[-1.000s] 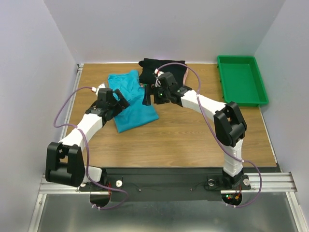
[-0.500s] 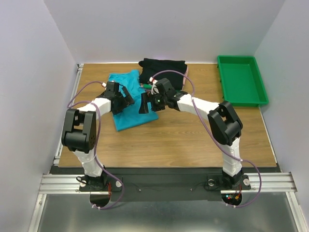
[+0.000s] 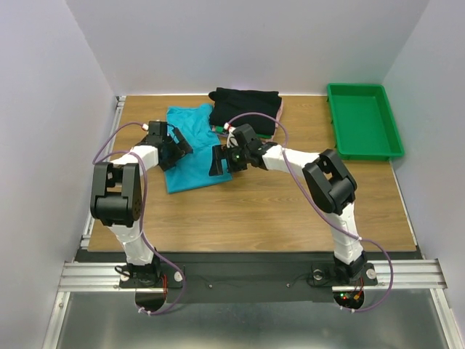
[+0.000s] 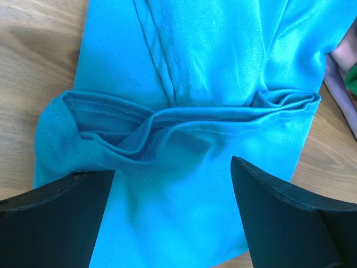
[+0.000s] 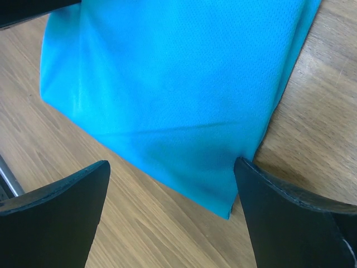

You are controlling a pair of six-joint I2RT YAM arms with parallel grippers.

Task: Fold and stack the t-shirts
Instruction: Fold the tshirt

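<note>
Left jaws have shifted out to the left edge of the teal shirt (image 4: 223,67) and hang wide apart, empty, a bunched fold just ahead of them. Right jaws, equally spread, have slid to its near corner, bare counter (image 5: 167,234) below. I'd guess another fold is coming. The black stack (image 3: 243,100) waits beyond.

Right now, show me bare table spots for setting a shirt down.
Bare: the wide near strip of table below the teal t-shirt; the wood between the folded stack and green tray. Crowded: the far left, left gripper and right gripper over the shirt.
</note>
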